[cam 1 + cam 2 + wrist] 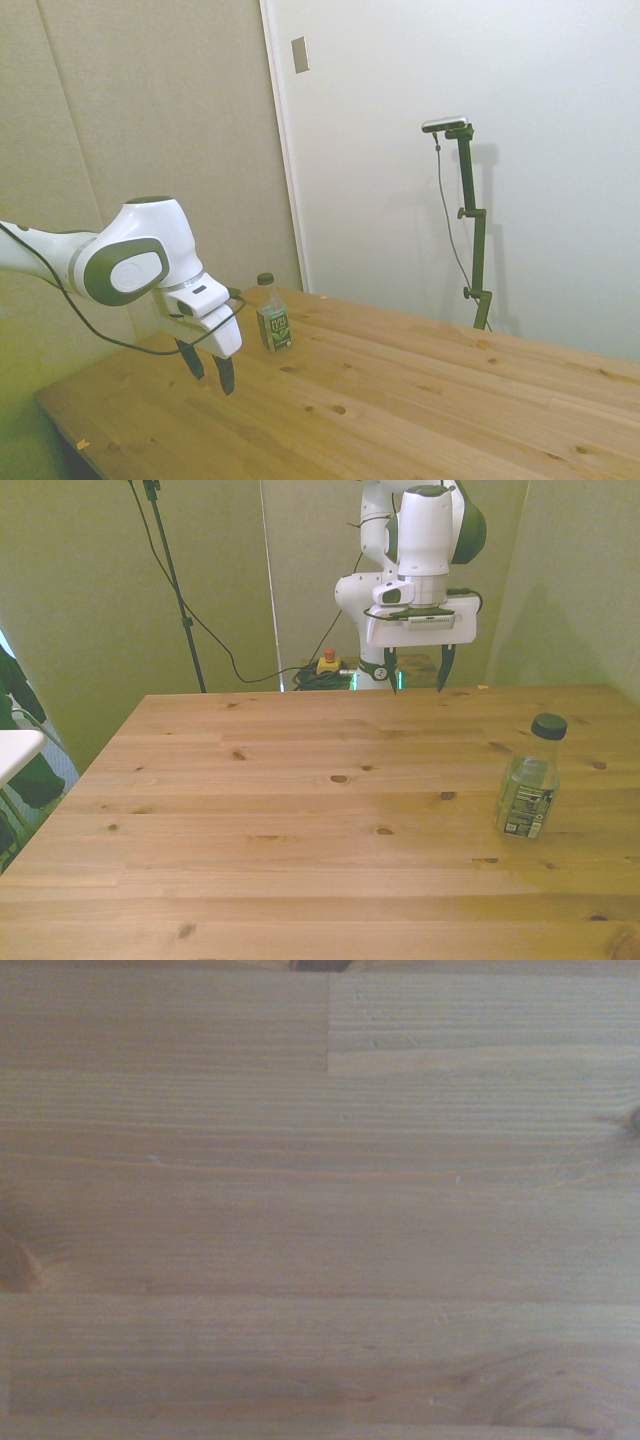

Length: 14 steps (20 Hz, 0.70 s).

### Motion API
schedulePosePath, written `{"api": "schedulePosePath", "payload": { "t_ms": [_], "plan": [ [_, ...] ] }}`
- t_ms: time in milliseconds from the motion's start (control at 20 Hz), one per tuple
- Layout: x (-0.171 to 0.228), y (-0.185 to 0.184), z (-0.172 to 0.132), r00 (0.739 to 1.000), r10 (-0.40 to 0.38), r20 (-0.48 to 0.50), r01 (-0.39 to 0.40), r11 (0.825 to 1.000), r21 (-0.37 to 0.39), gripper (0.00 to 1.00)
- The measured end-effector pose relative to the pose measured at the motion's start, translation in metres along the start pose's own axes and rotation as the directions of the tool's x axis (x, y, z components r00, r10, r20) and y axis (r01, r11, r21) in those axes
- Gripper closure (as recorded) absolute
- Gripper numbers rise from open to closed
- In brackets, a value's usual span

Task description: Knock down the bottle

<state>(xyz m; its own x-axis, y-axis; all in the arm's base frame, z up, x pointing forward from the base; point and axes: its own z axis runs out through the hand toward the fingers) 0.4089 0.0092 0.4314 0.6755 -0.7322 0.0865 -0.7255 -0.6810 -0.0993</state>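
The bottle (273, 315) (530, 778) stands upright on the wooden table (300, 810), clear plastic with a dark green cap and a green label. It is at the front view's right. My gripper (210, 370) (416, 673) hangs open just above the table near its far edge, fingers pointing down with nothing between them. It is well apart from the bottle. The wrist view holds only bare wood planks (320, 1200); the bottle is out of that view.
A black cable (215, 640) trails behind the table's far edge, near a small yellow and red object (327, 663) by my base. A white surface edge (15, 750) shows at the front view's left.
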Motion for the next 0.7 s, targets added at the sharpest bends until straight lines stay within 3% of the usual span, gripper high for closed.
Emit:
{"api": "schedulePosePath", "payload": {
  "t_ms": [100,150,300,500,700],
  "plan": [
    [0.000,0.001,0.002,1.000,-0.001,0.001,0.001,1.000,-0.004,0.00],
    [-0.002,0.001,0.004,1.000,-0.005,0.000,0.005,1.000,-0.008,1.00],
    [-0.018,-0.015,0.003,1.000,0.006,-0.019,-0.007,1.000,-0.001,1.00],
    [-0.039,-0.056,-0.021,0.997,0.045,-0.060,-0.043,0.999,0.032,1.00],
    [-0.026,-0.086,-0.037,0.993,0.082,-0.081,-0.078,0.996,0.045,1.00]
  ]
}}
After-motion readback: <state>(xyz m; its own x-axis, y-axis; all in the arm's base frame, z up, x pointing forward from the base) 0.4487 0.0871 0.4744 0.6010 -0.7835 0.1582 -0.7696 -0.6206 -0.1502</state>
